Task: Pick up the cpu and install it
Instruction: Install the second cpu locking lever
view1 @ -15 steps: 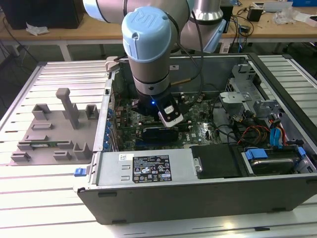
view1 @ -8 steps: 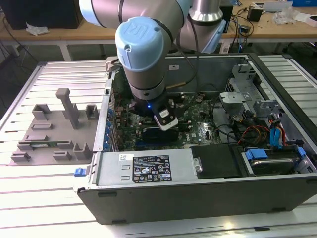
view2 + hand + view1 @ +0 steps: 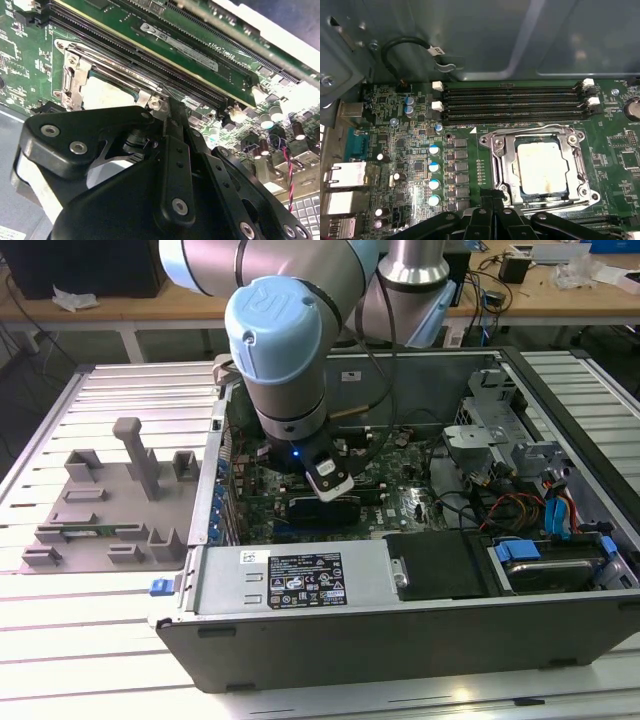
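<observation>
On the exterior view's left, a grey tray point(image 3: 100, 490) with little stands lies on the table. In the middle of that picture sits the open computer case point(image 3: 400, 640). The robot arm point(image 3: 275, 340) comes from the upper middle of the frame and bends straight down into the case, with its wrist low over the green board.

In the first wrist view, the green motherboard point(image 3: 400, 150) has long black memory slots point(image 3: 510, 102) and a shiny metal socket frame point(image 3: 502, 150). The cpu point(image 3: 541, 167) lies flat inside that frame, with its pale grey top facing up. It is square, so no side is the long one.

The claw point(image 3: 495, 197) is not holding the cpu. Its tips are at one corner of the metal frame, and the cpu is just beside them, a little further into the frame. In the second wrist view, the claw point(image 3: 157, 107) points down at that same corner, right next to the cpu point(image 3: 107, 92).

The fingers look pressed close together. I cannot tell if they touch the frame or pinch some small part of it.
</observation>
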`<control>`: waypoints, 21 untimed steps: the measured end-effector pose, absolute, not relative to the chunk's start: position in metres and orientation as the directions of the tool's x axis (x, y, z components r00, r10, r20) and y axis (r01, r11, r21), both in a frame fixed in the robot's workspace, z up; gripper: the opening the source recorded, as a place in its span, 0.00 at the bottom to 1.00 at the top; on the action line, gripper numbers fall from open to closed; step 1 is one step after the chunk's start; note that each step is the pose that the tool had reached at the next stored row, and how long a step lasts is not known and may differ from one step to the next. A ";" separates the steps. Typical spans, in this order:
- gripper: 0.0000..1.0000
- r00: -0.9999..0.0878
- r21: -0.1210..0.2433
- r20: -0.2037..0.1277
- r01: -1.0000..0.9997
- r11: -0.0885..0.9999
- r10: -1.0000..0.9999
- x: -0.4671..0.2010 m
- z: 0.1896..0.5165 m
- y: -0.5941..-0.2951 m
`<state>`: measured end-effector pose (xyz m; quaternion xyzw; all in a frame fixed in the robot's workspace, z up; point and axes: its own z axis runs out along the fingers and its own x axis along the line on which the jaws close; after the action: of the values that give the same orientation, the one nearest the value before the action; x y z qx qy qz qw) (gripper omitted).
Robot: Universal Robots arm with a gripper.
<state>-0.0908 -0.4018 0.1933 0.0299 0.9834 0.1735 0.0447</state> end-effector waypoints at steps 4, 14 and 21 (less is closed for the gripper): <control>0.11 -0.994 0.344 -0.084 0.041 0.938 0.074 -0.091 0.192 -0.402; 0.11 -0.994 0.326 -0.077 0.048 0.944 0.077 -0.091 0.230 -0.402; 0.11 -0.995 0.253 -0.049 0.072 0.965 0.087 -0.075 0.233 -0.402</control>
<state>-0.0746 -0.4018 0.2330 0.0401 0.9907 0.1265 0.0300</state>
